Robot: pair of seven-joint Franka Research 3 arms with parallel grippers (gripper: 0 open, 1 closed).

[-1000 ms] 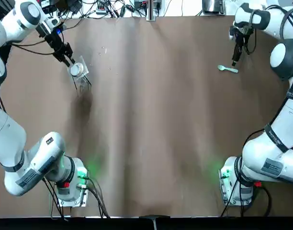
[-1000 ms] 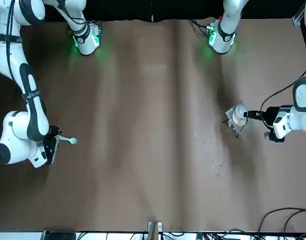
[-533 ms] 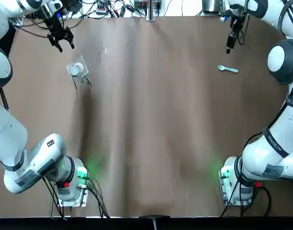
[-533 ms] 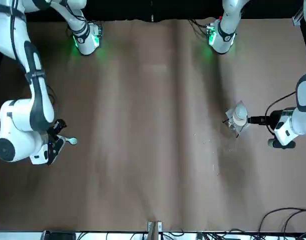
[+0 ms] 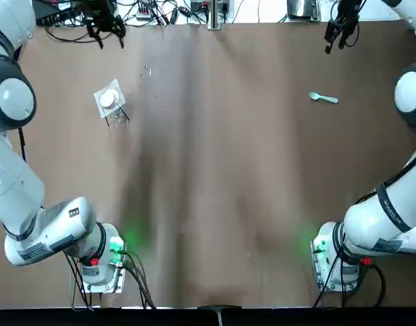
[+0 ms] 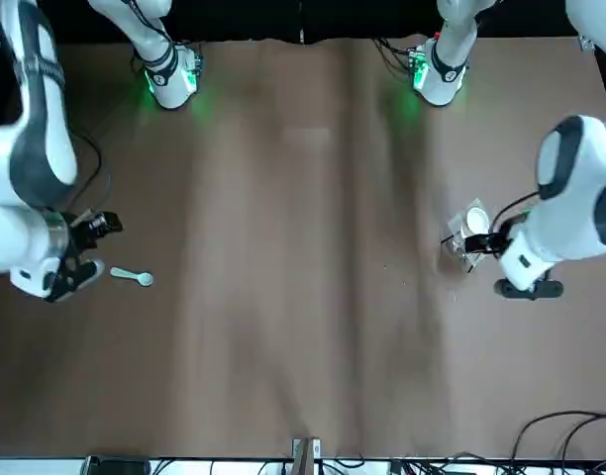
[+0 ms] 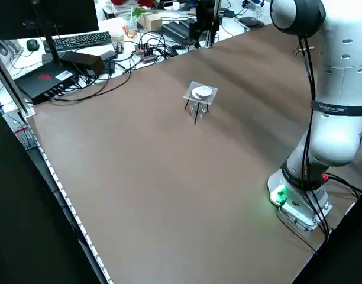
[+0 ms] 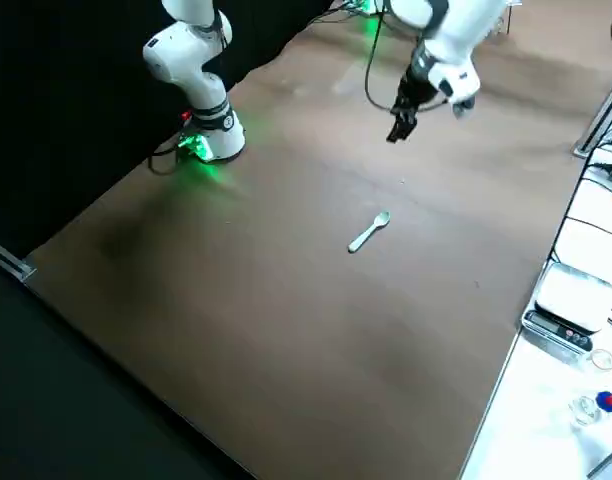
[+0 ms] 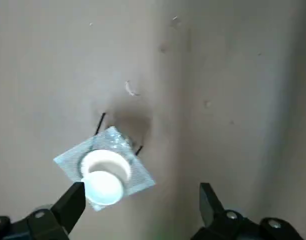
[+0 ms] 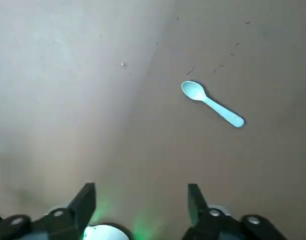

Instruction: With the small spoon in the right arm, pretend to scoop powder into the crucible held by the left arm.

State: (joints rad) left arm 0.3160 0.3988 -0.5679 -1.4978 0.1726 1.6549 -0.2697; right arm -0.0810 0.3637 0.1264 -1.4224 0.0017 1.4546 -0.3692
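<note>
The small white crucible (image 5: 109, 100) sits in a square mesh stand at the table's far left, also in the left wrist view (image 9: 104, 176) and the left side view (image 7: 201, 93). My left gripper (image 5: 106, 30) hangs open high above the far edge, away from the crucible, with nothing between its fingers (image 9: 73, 200). The pale blue spoon (image 5: 323, 98) lies flat at the far right, also in the right wrist view (image 10: 212, 104) and the right side view (image 8: 369, 231). My right gripper (image 5: 337, 30) is open and raised beyond the spoon, holding nothing.
Cables, a keyboard and desk clutter (image 7: 80, 53) crowd the edge behind the brown table (image 5: 221, 170). The arm bases with green lights (image 5: 116, 248) stand at the near corners. A scale (image 8: 561, 310) sits off the table's side.
The left gripper, down at the crucible a second ago, has lifted off and drawn back to the far edge. The right gripper rose from over the spoon the same way.
</note>
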